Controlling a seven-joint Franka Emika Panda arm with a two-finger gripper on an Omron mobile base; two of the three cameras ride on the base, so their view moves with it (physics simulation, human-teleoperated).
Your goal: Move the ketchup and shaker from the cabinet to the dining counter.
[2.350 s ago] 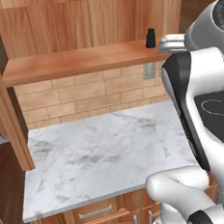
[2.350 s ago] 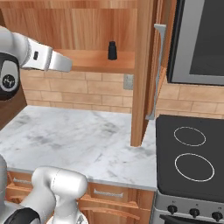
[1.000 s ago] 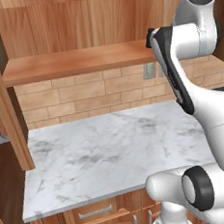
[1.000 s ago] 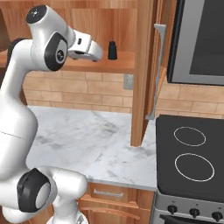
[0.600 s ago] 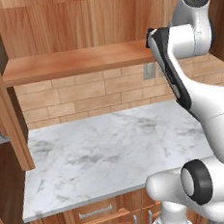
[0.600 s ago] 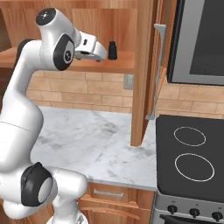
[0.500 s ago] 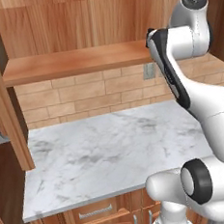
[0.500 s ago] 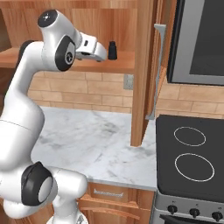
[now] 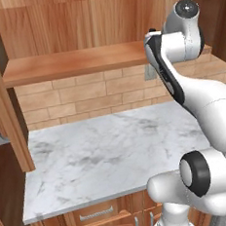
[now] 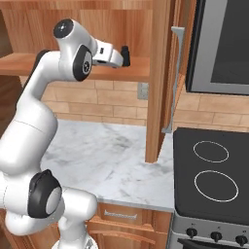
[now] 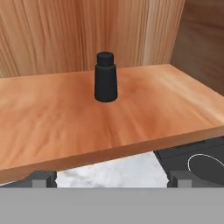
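Gripper [image 10: 124, 57]: raised to the height of the cabinet shelf, at its front edge. Jaws spread to full width, nothing between them. In the hand view the two finger tips [image 11: 42, 178] sit low and far apart, just below the shelf's front edge.

Shaker [image 11: 106, 77]: small, black, narrower at the top. Stands upright on the wooden shelf [image 11: 131, 113], set back from the front edge, ahead of the gripper and roughly centred between the finger tips. Not touched. In the right base view the shaker can be made out just beyond the finger tips.

Cabinet [image 9: 77, 25]: reddish-brown wood, doors open, back panel of vertical grain. One open door [image 10: 159, 78] hangs to the right of the arm, with a long metal bar handle [image 10: 174, 78] on its far side. The other door [image 9: 4, 110] stands at the left of the left base view.

Small marble counter [image 9: 114, 156]: white-grey veined, below the shelf, backed by brick tile [image 9: 84, 95]. Drawer fronts [image 9: 95, 214] beneath it.

Cooktop [image 10: 214, 170]: black glass with two ring markings, just right of the counter. A dark oven or microwave front [image 10: 223, 44] is above it.
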